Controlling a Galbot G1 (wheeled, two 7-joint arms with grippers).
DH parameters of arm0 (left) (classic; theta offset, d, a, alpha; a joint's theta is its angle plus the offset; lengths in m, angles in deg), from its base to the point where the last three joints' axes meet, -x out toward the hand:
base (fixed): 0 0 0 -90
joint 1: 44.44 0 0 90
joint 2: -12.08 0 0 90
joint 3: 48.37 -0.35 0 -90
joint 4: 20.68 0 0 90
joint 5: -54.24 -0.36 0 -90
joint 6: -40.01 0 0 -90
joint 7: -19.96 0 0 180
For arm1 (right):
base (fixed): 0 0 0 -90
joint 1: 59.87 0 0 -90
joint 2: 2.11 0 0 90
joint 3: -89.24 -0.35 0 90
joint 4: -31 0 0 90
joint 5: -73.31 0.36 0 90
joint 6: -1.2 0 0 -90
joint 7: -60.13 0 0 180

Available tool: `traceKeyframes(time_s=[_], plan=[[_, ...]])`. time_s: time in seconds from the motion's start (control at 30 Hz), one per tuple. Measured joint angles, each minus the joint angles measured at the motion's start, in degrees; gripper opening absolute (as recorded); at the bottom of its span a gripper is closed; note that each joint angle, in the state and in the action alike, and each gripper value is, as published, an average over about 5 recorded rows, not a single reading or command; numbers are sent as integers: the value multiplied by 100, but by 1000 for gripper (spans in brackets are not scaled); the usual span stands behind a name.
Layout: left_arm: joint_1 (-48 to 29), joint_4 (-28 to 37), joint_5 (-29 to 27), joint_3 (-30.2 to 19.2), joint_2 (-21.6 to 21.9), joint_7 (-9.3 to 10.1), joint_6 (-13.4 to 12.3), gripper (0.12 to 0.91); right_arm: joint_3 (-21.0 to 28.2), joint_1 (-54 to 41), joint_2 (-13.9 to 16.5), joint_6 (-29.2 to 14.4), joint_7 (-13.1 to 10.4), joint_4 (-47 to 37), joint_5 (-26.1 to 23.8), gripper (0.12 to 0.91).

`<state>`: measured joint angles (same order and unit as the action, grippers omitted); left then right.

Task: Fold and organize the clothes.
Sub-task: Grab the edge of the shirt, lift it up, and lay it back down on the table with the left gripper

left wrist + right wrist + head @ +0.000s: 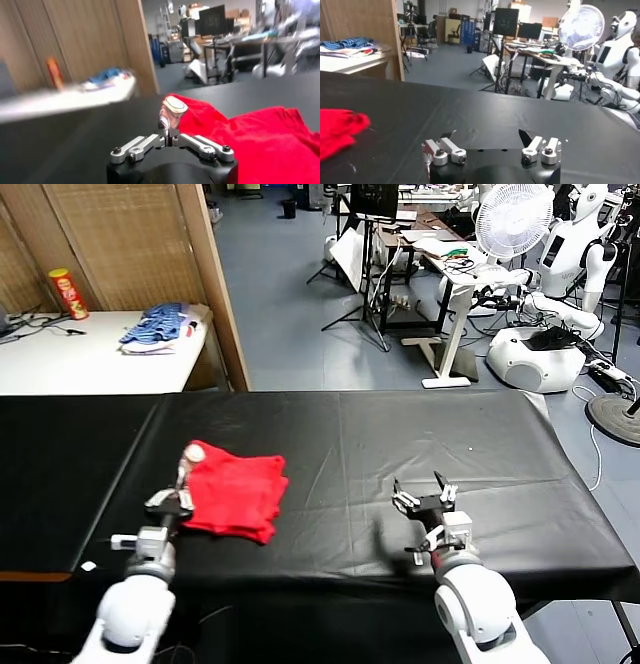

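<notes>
The red T-shirt (236, 492) lies folded into a small rectangle on the left part of the black table (400, 434). A pale and brown printed patch shows at its left edge. It also shows in the left wrist view (260, 140) and at the edge of the right wrist view (335, 130). My left gripper (189, 454) is shut on the shirt's far left corner, holding it. My right gripper (424, 490) is open and empty over bare table to the right of the shirt, also seen in its wrist view (487, 135).
A blue-and-white pile of clothes (160, 324) and a red can (68, 292) sit on a white table (60, 359) behind at left. A wooden partition (215, 284) stands beside it. A fan (513, 219) and another robot (560, 294) stand beyond at right.
</notes>
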<state>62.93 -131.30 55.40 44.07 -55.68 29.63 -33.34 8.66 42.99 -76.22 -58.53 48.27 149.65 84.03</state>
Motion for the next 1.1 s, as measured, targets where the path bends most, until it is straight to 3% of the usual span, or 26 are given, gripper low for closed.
traceKeyframes(time_s=[0.23, 0.43, 0.77, 0.97, 1.03, 1.1], plan=[[177, -327, -466, 521, 856, 27, 297, 154, 53, -40, -47, 8, 14, -41, -1, 798], [312, -827, -231, 455, 1014, 30, 415, 154, 90, -11, -53, 1, 29, -86, -5, 798], [74, -1052, 1931, -994, 193, 27, 412, 154, 5, 97, -25, -20, 180, -93, 7, 798], [-136, -780, 1969, -1681, -485, -178, 295, 160, 80, 143, 72, -35, 438, -78, 272, 798], [-145, -711, 1930, -1821, -655, -297, 264, 207, 130, 122, 118, -14, 522, -74, 383, 798], [-148, -677, 1907, -1933, -787, -429, 229, 303, 184, 93, 166, 30, 612, -73, 501, 798]])
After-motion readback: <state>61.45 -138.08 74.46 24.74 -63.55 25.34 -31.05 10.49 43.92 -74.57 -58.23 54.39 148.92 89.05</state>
